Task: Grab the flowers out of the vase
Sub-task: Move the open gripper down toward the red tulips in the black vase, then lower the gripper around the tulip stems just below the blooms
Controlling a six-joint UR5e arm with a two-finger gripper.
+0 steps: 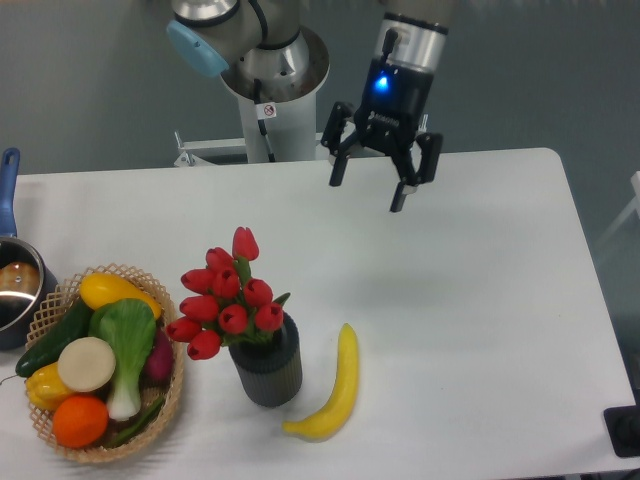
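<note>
Looking down from the fixed camera, the arm's upper links run off the top edge, so only the wrist with its blue light and the gripper show in full. The stems and twine of the flowers are sunk out of sight inside the vase, and a saucepan is cut by the left edge, its blue handle and much of the pot showing.

The gripper hangs over the far part of the white table, fingers spread wide and empty (nothing sits between them). Well nearer the camera than the gripper and a little to its left in the picture stands the dark ribbed vase, upright, with the red tulip heads fanning out above its mouth and leaning away to the left. A banana lies just beside the vase on the side closer under the gripper, not quite touching it. Farther left still, well apart from the gripper, is a woven basket heaped with vegetables and fruit. Bare tabletop lies between the gripper and the tulips.
</note>
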